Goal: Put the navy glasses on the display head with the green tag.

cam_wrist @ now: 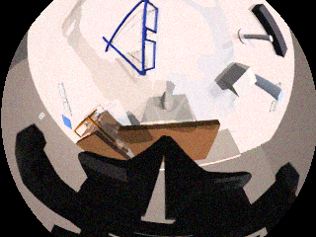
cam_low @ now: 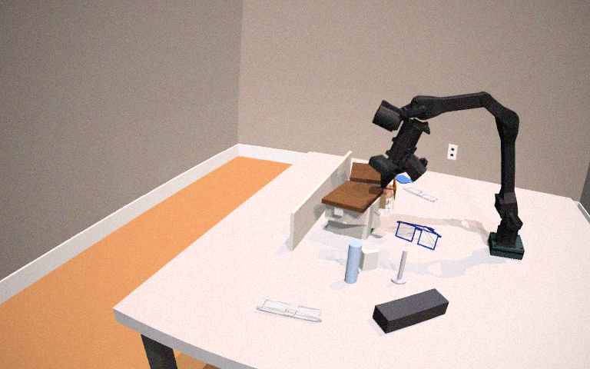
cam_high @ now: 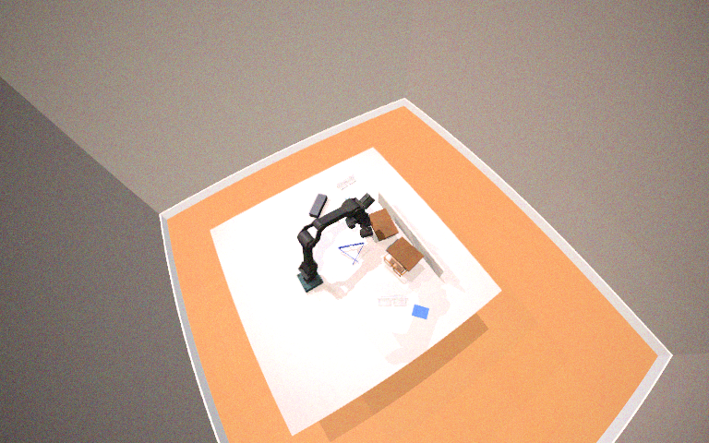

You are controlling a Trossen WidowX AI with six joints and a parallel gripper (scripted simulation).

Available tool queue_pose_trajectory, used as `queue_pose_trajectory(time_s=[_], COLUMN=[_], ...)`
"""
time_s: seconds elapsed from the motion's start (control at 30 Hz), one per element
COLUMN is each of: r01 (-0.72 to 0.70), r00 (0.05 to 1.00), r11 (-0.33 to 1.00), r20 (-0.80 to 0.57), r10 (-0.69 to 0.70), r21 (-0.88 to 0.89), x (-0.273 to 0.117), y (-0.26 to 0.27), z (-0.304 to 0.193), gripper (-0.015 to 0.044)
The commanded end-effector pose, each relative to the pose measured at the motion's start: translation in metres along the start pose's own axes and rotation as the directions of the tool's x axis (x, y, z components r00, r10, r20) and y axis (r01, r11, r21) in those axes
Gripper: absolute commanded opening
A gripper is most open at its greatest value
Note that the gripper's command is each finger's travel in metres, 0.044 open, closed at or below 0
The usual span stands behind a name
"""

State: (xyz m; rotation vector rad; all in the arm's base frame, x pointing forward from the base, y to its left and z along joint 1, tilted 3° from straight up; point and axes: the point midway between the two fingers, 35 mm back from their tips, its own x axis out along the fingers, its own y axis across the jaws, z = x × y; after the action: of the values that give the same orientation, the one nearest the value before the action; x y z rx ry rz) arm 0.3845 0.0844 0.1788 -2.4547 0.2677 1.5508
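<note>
The navy glasses (cam_high: 351, 245) (cam_low: 418, 227) (cam_wrist: 144, 49) lie on the table between the arm's base and the heads, temples folded out away from the exterior camera and crossing. The head with the green tag (cam_low: 372, 231) is the one with a brown top (cam_high: 383, 223) (cam_low: 353, 195) (cam_wrist: 197, 139) nearer the exterior camera; its face bears no glasses. The other head (cam_high: 406, 253) (cam_low: 364, 171) wears amber glasses (cam_low: 395, 190). My gripper (cam_low: 383, 185) (cam_wrist: 166, 138) is shut and empty, at the front edge of the tagged head's top. Whether it touches is unclear.
An upright pale panel (cam_high: 413, 237) (cam_low: 317, 204) stands behind both heads. A white block (cam_low: 369, 259), a light blue cylinder (cam_low: 353, 263) and a post (cam_low: 402, 266) stand beside the tagged head. A dark case (cam_high: 318, 205) (cam_low: 411, 310), pale glasses and a blue card (cam_high: 420, 311) also lie there.
</note>
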Motion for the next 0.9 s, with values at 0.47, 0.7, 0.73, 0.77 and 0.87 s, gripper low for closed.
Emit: queue_pose_trajectory(time_s=[0.47, 0.7, 0.73, 0.77, 0.87], r01=[0.214, 0.231, 0.231, 0.231, 0.231], r00=[0.939, 0.932, 0.932, 0.932, 0.932], r11=[0.729, 0.684, 0.684, 0.684, 0.684], r20=[0.342, 0.358, 0.358, 0.358, 0.358], r10=[0.029, 0.048, 0.048, 0.048, 0.048], r21=[-0.65, -0.692, -0.692, -0.692, -0.692], x=[-0.005, -0.008, -0.007, -0.006, -0.002], y=[-0.215, -0.225, -0.225, -0.225, -0.225], z=[0.208, 0.232, 0.233, 0.233, 0.234], gripper=[0.0, 0.0, 0.0, 0.0, 0.0])
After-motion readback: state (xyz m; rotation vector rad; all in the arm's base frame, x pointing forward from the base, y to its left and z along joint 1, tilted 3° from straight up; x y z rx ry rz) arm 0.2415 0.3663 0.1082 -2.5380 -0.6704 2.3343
